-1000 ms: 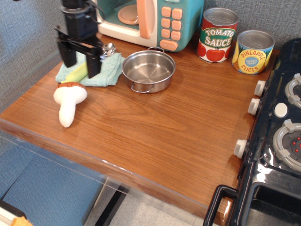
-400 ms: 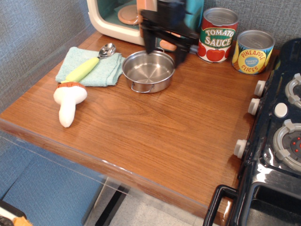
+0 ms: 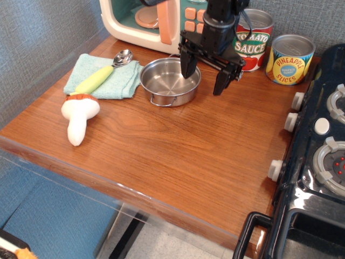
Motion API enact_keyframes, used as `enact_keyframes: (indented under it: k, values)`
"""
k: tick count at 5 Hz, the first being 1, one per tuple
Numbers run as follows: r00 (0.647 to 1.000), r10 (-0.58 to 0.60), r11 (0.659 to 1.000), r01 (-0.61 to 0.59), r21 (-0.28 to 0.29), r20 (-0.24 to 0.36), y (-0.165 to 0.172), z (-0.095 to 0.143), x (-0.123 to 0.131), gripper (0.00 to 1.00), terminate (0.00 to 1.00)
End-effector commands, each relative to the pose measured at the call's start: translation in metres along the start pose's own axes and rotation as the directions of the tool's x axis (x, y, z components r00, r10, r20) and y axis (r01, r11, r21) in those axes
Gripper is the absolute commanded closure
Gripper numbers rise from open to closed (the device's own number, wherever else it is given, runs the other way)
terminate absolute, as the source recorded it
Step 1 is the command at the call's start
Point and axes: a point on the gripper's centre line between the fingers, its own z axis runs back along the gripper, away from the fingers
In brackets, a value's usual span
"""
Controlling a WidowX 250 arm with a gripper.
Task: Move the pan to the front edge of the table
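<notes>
One gripper (image 3: 205,73), jaws wide, straddling the right rim of one pan (image 3: 170,81) at upper centre of the bench (image 3: 178,156); two cans (image 3: 269,49) upper right; one spoon (image 3: 102,75) on one cloth (image 3: 121,81); one mushroom (image 3: 78,116) left.

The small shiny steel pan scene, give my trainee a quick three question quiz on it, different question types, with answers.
1. True or false: the black end effector is open, one finger over the small round shiny steel pan.
2. Which can stands farther right? A) red tomato sauce can B) yellow pineapple slices can
3. What does the spoon with the yellow-green handle lie on?

Key: 1 true. 2 B. 3 the folded light teal cloth.
</notes>
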Motion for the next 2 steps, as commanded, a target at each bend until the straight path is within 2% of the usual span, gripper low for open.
enact_keyframes:
  k: [1,2]
  values:
    - [0.999,0.044,0.999,-0.044,-0.004,0.026,0.014,0.004,0.005,0.00,0.00]
    - [0.997,0.068,0.997,-0.069,-0.046,-0.022,0.015,-0.009,0.002,0.00,0.00]
